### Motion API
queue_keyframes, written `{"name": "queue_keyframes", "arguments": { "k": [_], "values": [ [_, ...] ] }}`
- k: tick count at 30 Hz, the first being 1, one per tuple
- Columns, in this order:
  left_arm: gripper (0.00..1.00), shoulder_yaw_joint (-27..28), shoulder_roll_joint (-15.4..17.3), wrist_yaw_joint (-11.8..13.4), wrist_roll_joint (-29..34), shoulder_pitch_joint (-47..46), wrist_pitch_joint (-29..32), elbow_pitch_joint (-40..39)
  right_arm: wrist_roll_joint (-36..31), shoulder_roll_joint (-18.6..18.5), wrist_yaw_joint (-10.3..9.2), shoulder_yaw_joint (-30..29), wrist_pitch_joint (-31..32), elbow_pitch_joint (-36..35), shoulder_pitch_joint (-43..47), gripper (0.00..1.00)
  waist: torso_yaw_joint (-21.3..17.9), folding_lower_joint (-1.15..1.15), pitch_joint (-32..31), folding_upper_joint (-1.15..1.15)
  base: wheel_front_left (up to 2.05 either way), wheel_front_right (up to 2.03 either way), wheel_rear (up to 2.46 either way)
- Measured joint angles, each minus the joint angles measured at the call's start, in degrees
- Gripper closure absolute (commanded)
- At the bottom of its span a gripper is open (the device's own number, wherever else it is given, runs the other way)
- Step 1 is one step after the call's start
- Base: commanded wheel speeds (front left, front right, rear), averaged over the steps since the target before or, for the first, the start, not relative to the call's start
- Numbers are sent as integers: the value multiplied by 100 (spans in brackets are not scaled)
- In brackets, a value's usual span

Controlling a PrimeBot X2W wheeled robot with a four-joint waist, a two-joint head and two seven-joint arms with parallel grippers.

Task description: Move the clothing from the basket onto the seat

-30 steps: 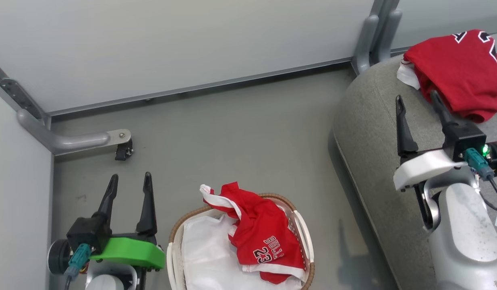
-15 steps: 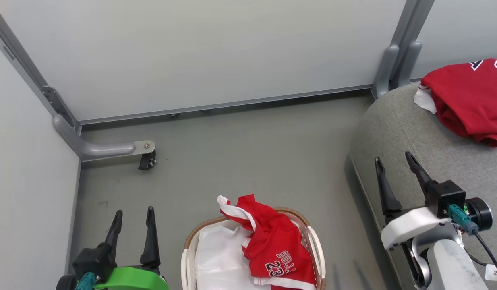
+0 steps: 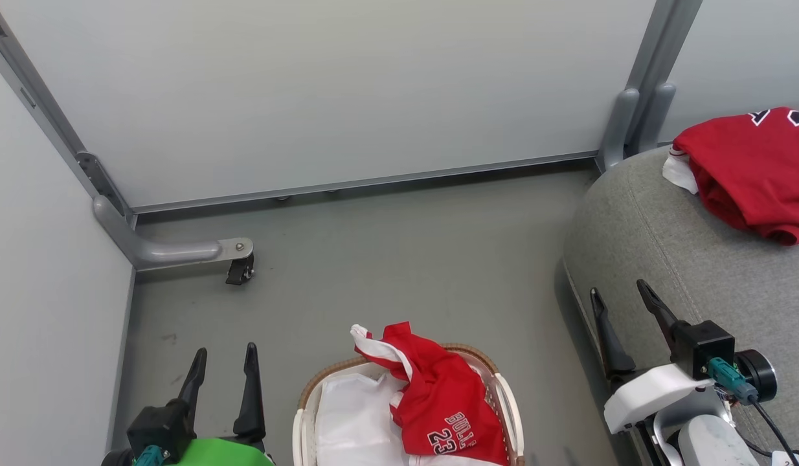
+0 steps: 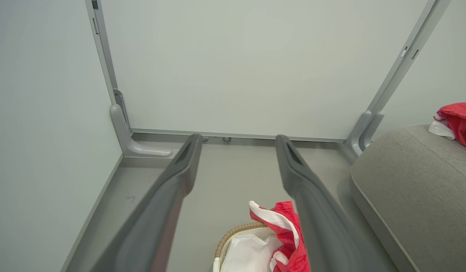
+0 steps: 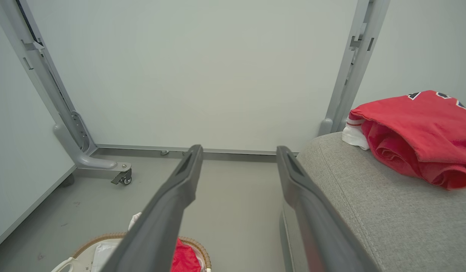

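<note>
L gripper point(image 3: 226, 351), dark 2-finger w/ green mount, hangs low-left over grey floor point(image 3: 406, 259), fingers spread wide, nothing btwn them. R gripper point(image 3: 617, 289), white mount, is likewise spread & empty, showing against the edge of the big grey fabric couch seat point(image 3: 652, 259). One bright red garment point(image 3: 448, 401) w/ white trim & "BULLS 23" print lies draped in the oval white perforated plastic basket point(image 3: 511, 409) w/ brown woven rim, on the white liner cloth point(image 3: 351, 421), one end poking over the far rim. 2nd red garment point(image 3: 749, 168) lies bunched on the seat, well apart from R gripper.
</note>
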Motion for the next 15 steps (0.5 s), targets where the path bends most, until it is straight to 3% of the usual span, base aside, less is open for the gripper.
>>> {"name": "queue_keyframes", "arguments": {
  "k": [15],
  "values": [
    [0,-53,0,-2,2,0,0,33,-7,0,0,42,0,22,-5,0,34,0,-19,0,0,0,0]
  ]
}}
